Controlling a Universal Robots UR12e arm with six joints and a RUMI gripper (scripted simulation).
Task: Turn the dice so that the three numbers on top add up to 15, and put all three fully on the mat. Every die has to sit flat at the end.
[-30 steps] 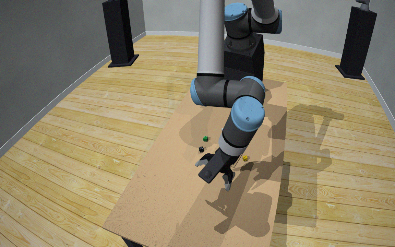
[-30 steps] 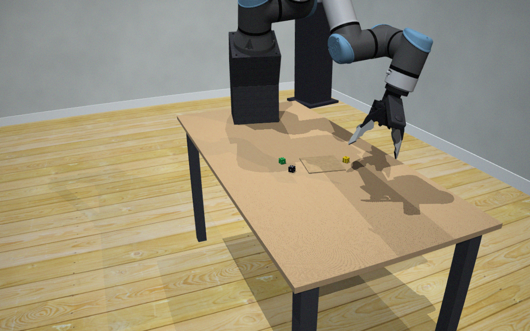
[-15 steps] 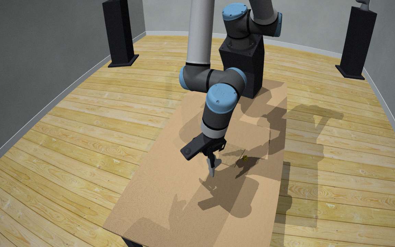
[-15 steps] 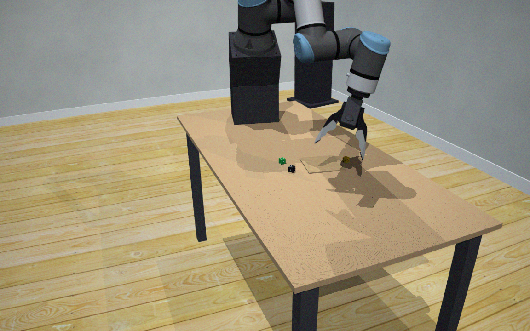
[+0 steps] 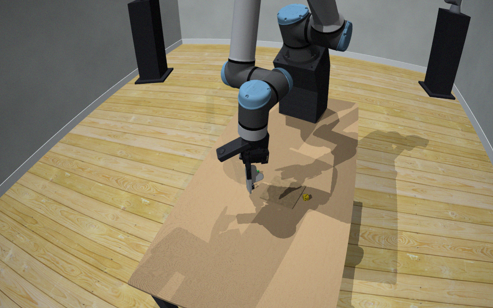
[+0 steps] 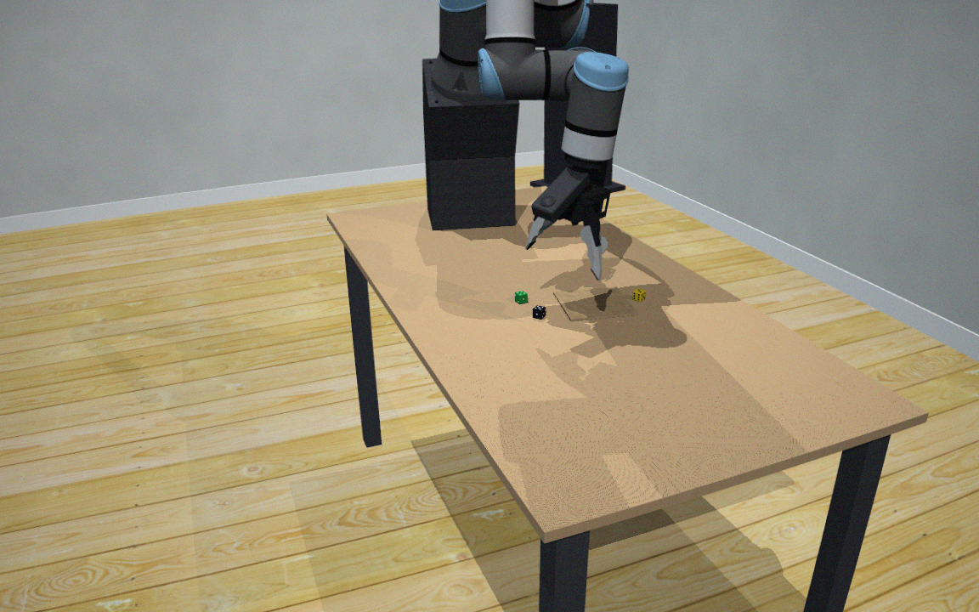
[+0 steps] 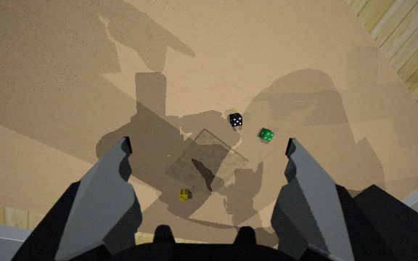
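A black die rests on the table off the mat, on its left in the exterior view; a face with five pips shows in the wrist view. A green die rests near it, also off the mat. A yellow die rests off the mat's opposite side. The thin mat bears no die. Top numbers are too small to tell surely. My gripper is open and empty, above the table over the mat area.
The wooden table carries the dice and mat. The black robot base stands at its far end. Dark arm shadows fall over the mat and the yellow die.
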